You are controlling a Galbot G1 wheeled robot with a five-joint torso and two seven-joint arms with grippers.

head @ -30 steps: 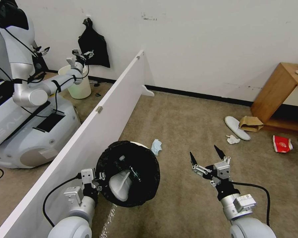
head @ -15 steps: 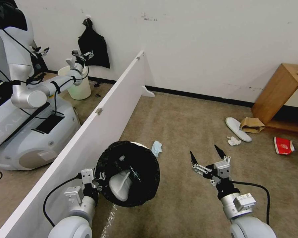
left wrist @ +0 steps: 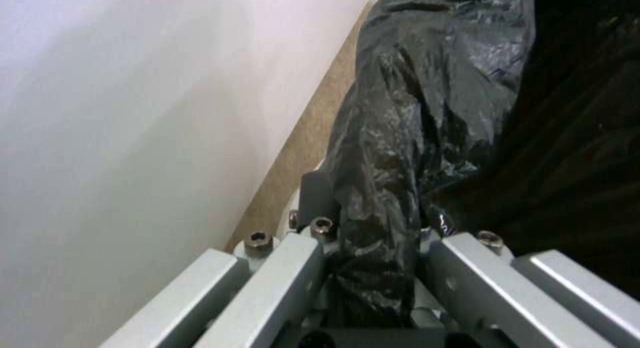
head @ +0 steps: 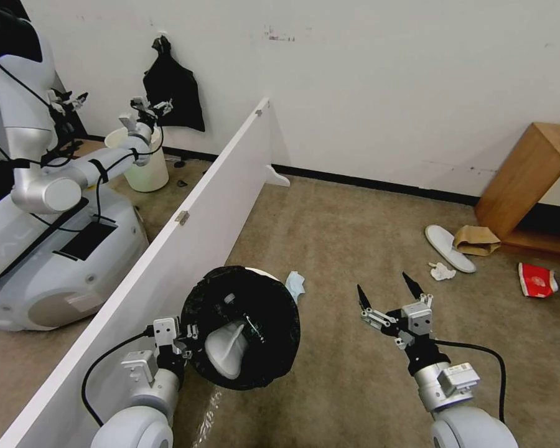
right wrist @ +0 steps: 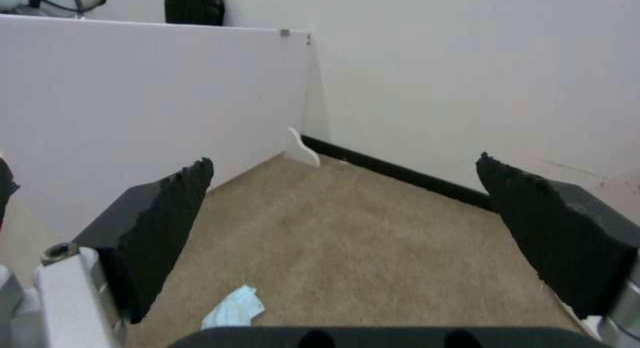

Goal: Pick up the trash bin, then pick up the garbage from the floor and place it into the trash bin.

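Robot's left hand (head: 183, 333) holds the trash bin (head: 246, 326) off the carpet beside a white partition board (head: 168, 249).

The left hand is clamped on the bin's black-bagged rim; a white slipper lies inside. The right hand (head: 386, 292), spread wide and holding nothing, hovers right of the bin. A light-blue tissue (head: 294, 283) lies just beyond the bin; another slipper (head: 449, 247), a brown paper bag (head: 476, 239) and a red cup (head: 537, 280) lie far right.

The trash bin (head: 242, 326), black-lined, is tilted and held off the carpet with a white slipper (head: 225, 351) inside; a light-blue tissue (head: 294, 284) lies just behind.
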